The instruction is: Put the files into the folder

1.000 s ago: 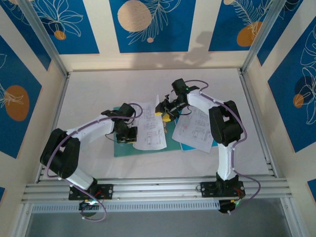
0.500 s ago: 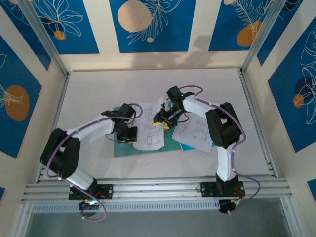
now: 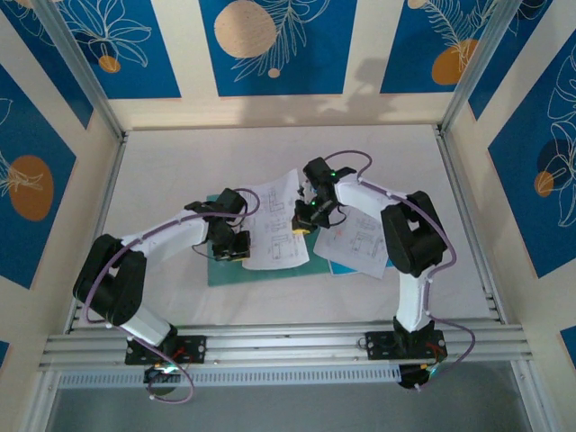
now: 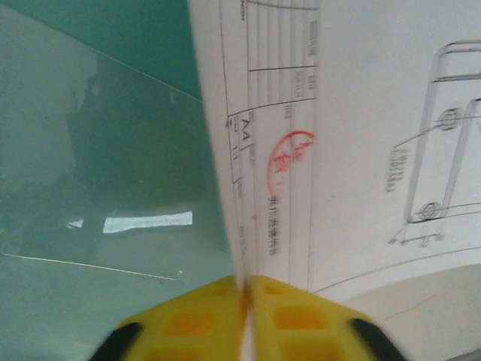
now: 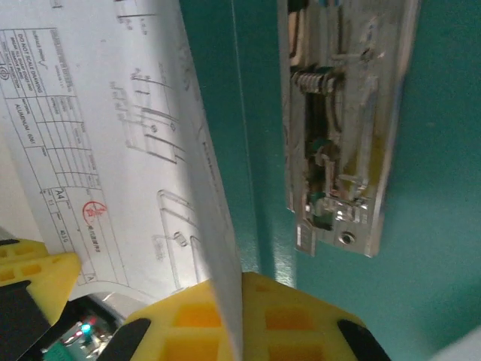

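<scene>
White paper printed with black line drawings, a ruled title block and a small red stamp, the sheet [image 3: 274,225] hangs bowed over the teal folder [image 3: 222,271], which lies flat in the middle of the worktop [image 3: 180,162]. The left tool [image 3: 236,250] is pinched closed on the sheet's left edge. The right tool [image 3: 304,223] is clamped on its right edge, near the folder's metal clip [image 5: 342,128]. A second sheet [image 3: 358,236] lies to the right on a cyan-blue sheet [image 3: 342,266].

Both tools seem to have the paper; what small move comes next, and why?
Probably let go of the sheet with the left tool and lift it off the open folder with the right. The left tool and right tool each pinch an edge of it, and it bows above the teal inside beside the metal clip.
</scene>
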You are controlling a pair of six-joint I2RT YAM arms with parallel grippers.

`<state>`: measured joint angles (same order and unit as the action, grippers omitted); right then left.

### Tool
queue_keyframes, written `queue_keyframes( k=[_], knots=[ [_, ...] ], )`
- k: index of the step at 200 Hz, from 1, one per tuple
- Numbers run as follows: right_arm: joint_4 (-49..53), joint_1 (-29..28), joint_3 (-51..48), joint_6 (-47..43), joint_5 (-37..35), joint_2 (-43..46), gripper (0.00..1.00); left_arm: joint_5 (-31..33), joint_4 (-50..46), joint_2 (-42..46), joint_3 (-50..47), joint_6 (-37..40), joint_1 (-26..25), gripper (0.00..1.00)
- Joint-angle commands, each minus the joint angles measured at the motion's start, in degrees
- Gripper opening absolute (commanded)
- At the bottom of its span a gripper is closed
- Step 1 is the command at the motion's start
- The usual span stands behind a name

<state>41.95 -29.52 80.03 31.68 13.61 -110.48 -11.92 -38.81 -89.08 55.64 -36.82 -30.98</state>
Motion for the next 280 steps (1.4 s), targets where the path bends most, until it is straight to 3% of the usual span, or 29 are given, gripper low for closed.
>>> queue_keyframes(
  k=[1, 22, 56, 116, 179, 280],
  knots=[
    [3.0, -0.4, 1.2, -5.7, -7.3, 4.9, 0.0, 1.0, -1.7, 2.5, -1.8, -2.6, 2.0, 0.28],
    [3.0, -0.4, 0.6, -9.7, -10.6, 8.8, 0.0, 1.4, -2.5, 4.7, -4.0, -4.8, 5.2, 0.32],
    [1.7, -0.8, -1.3, -15.6, -16.0, 15.1, 0.0, 1.0, -3.9, 7.6, -7.9, -6.4, 11.3, 0.29],
    [-4.7, -4.9, -7.2, -23.8, -20.6, 24.2, 0.0, 0.6, -4.5, 10.8, -14.2, -8.0, 17.5, 0.04],
    [-11.6, -8.9, -6.6, -28.2, -18.7, 23.6, 0.0, 0.1, -3.7, 12.6, -17.8, -9.5, 18.4, 0.0],
    [-11.5, -12.3, -5.8, -33.1, -15.2, 20.3, 0.0, 0.6, -5.0, 16.7, -20.5, -10.8, 18.4, 0.0]
  ],
)
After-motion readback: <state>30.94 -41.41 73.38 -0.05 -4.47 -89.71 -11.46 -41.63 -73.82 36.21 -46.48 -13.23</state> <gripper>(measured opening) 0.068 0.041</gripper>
